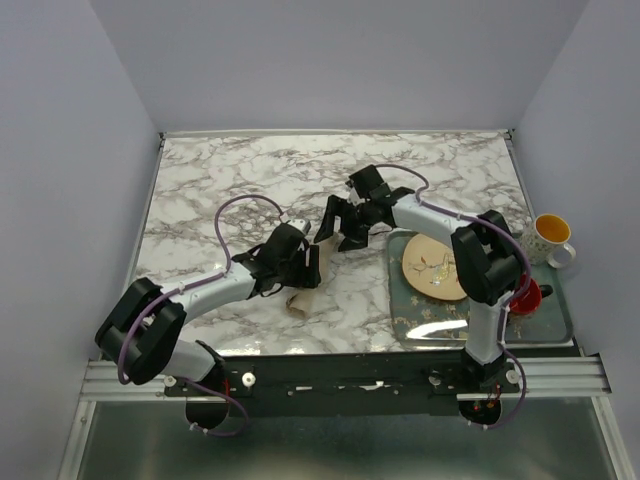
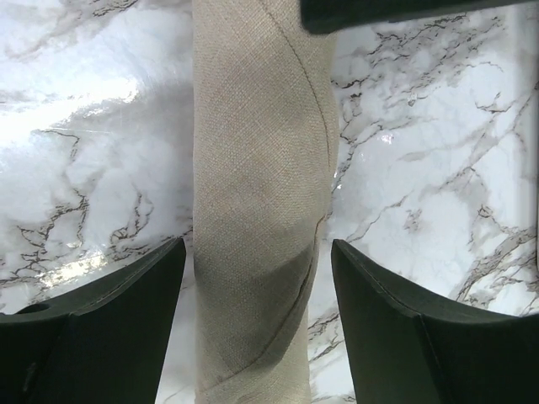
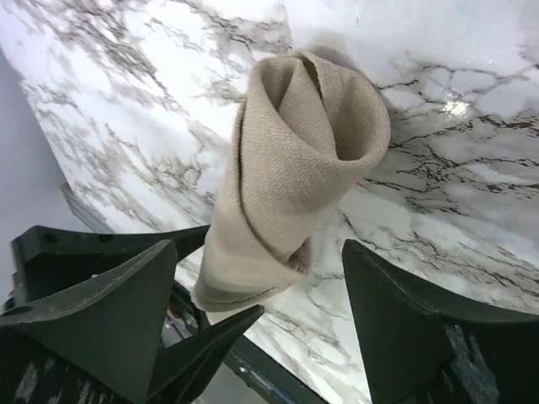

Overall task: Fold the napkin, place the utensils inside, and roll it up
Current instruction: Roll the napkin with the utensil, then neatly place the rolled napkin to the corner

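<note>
Top view: a marble table [image 1: 220, 180] is carrying the napkin [image 1: 301, 299], rolled into a tube and lying near the front edge, left of centre; the left gripper [image 1: 303, 268] is hanging over the roll's middle; the right gripper [image 1: 342, 232] is hovering just past the roll's far end; a tray [image 1: 430, 322] at the right is holding a plate [image 1: 432, 268]; a mug [image 1: 550, 237] is standing at the tray's far right corner, its print too small to read.

Left wrist view: the fingers [image 2: 109, 328] are standing apart, one close on each side of the roll, clamping nothing.

Right wrist view: the roll's open end is facing the camera, its spiral folds showing; the fingers [image 3: 421, 337] are spreading wide, gripping nothing.
</note>
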Robot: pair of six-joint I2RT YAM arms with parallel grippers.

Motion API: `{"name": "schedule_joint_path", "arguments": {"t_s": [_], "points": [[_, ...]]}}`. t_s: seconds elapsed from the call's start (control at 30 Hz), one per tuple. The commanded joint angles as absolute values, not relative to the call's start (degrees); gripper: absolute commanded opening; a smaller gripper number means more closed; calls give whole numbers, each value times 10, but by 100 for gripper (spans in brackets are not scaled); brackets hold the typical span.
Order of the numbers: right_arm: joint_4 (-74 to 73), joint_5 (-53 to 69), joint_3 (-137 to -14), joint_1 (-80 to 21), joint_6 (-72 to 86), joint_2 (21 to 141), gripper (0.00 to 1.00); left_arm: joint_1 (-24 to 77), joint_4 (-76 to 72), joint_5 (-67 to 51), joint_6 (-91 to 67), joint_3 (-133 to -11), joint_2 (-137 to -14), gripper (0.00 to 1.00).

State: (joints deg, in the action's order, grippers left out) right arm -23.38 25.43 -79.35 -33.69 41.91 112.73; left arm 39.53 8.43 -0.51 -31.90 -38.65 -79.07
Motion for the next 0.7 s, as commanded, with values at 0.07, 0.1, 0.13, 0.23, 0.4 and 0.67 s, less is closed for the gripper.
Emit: {"name": "schedule_joint_path", "arguments": {"t_s": [0.07,0.1,0.13,0.23,0.4,0.67], "points": [[-240,264,-776,-303,383,1064,87,399,112,3,-308,-417,-759,79],[-244,259,-770,-301,367,1057,87,398,126,8,-303,-421,-754,79],[-250,254,-759,-300,360,1050,87,398,132,12,-301,-431,-751,79],[-257,239,-740,-296,345,1025,87,397,162,17,-292,-456,-758,79],[-256,240,-709,-293,345,992,87,398,172,31,-291,-461,-781,79],[-234,264,-646,-244,351,941,87,412,199,72,-262,-513,-836,76]]}}
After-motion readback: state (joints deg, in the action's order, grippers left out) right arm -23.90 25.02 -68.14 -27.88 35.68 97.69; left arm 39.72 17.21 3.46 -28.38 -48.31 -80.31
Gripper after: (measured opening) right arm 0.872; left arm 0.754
